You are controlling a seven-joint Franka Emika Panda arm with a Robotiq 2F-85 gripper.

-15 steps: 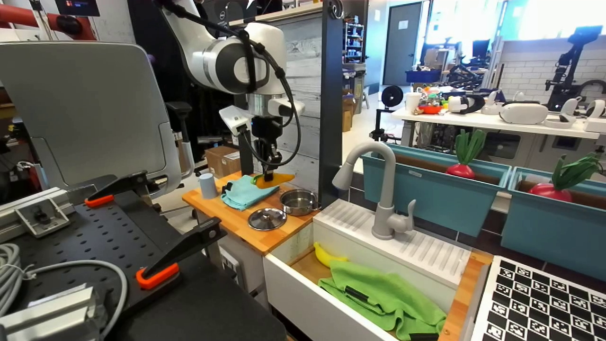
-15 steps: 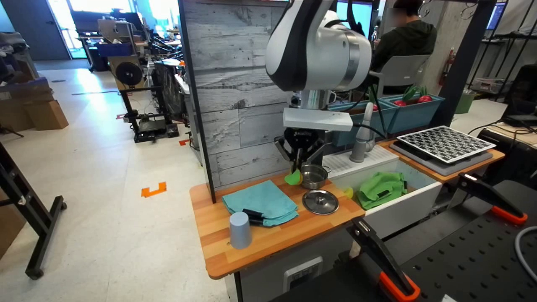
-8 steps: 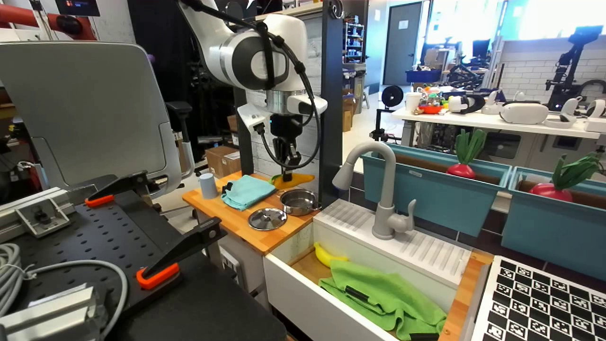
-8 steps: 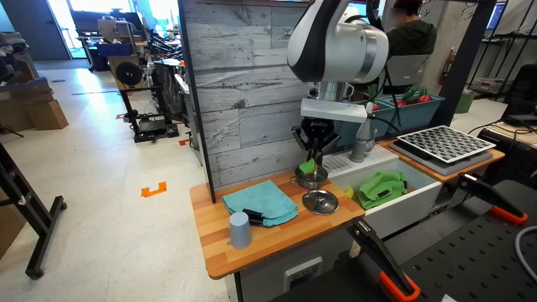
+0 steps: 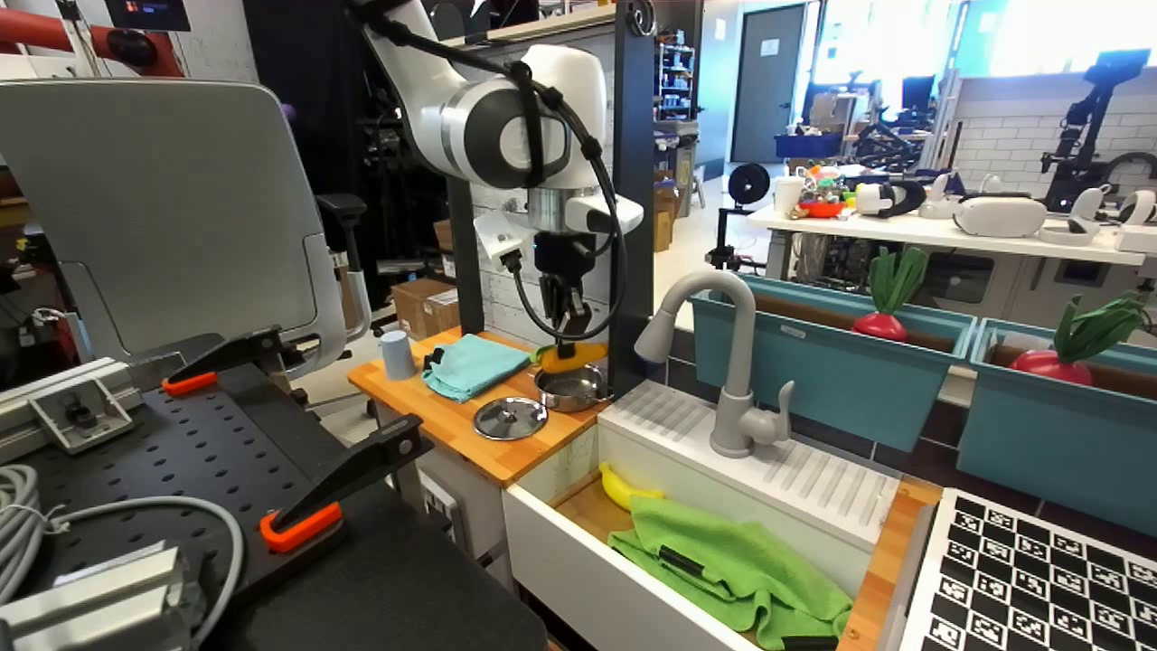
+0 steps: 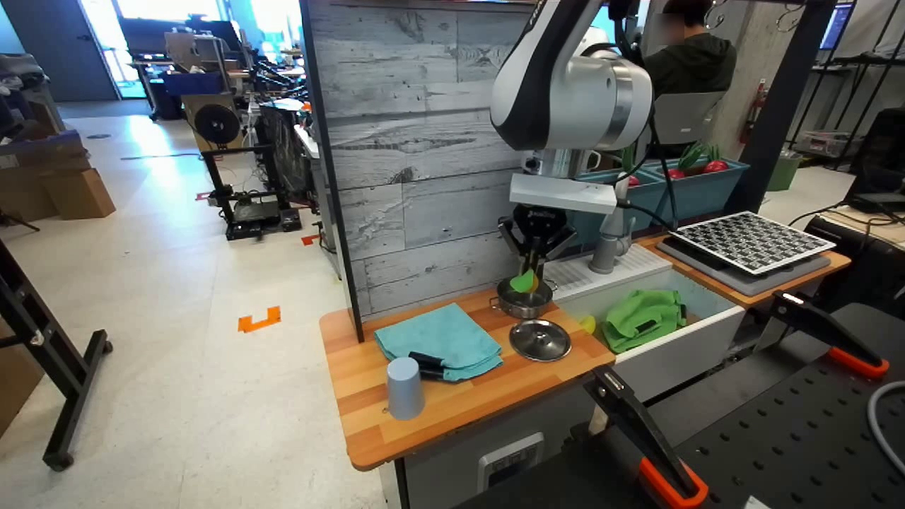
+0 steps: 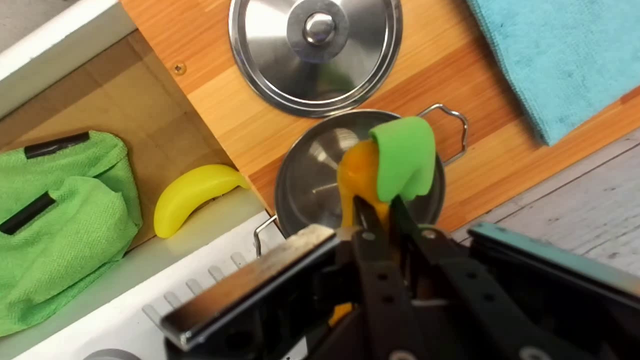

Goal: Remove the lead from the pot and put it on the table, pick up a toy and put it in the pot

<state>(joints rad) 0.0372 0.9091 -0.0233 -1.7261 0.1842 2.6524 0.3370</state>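
My gripper is shut on an orange-yellow elongated toy with a green end. In both exterior views the held toy is just above the pot's opening. The small silvery pot stands uncovered on the wooden table; it also shows in both exterior views. The round metal lid lies flat on the table beside the pot, knob up, also in both exterior views. The toy's far end shows beyond the fingers.
A teal cloth and a blue-grey cup are on the table. The white sink beside it holds a yellow banana and a green cloth. The faucet and wooden wall panel stand close.
The gripper has carried the toy from beside the pot, near the cloth, to over the pot, then lowered it slightly. The lid, pot, cloth and cup have not moved.
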